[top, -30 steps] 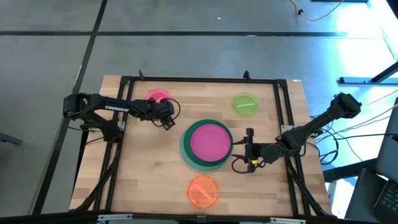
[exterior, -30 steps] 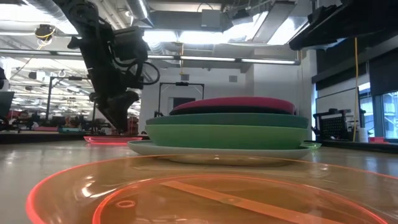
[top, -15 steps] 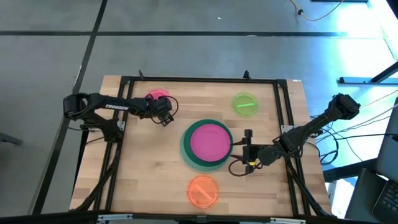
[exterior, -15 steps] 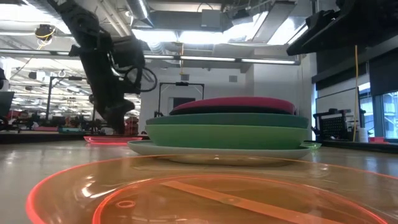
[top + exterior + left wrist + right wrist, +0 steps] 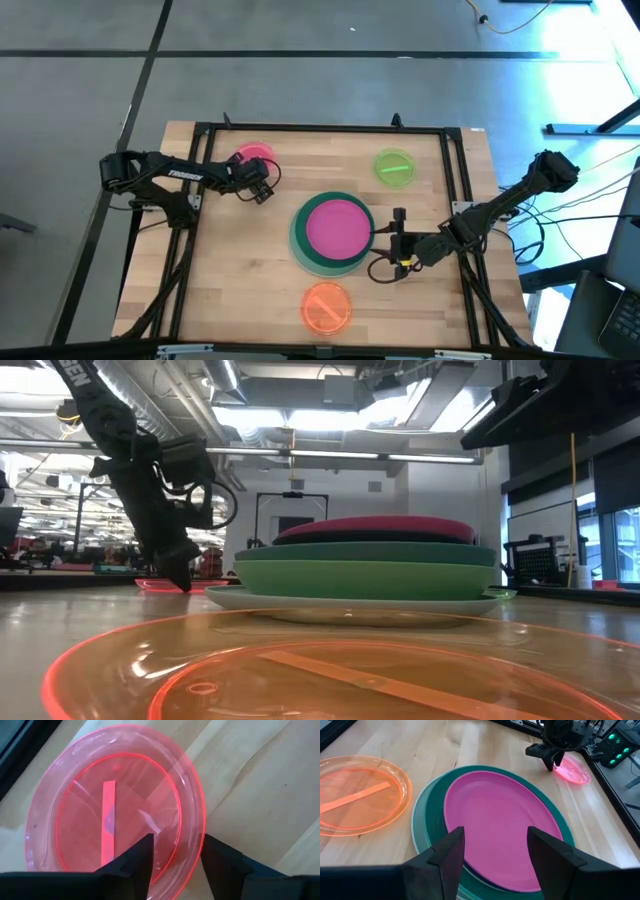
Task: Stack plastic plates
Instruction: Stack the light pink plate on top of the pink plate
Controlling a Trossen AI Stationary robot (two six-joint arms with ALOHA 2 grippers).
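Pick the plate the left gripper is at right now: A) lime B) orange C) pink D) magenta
C: the left gripper sits at the edge of the pink plate in the high view, and the left wrist view shows its open fingers straddling that plate's rim; the lime plate, orange plate and magenta plate all lie away from it.

Left pincer (image 5: 262, 190) low, fingers parted, arm stretched inward. Right pincer (image 5: 398, 232) half open, arm bent inward.

Overhead, table-level and two close wrist cameras.
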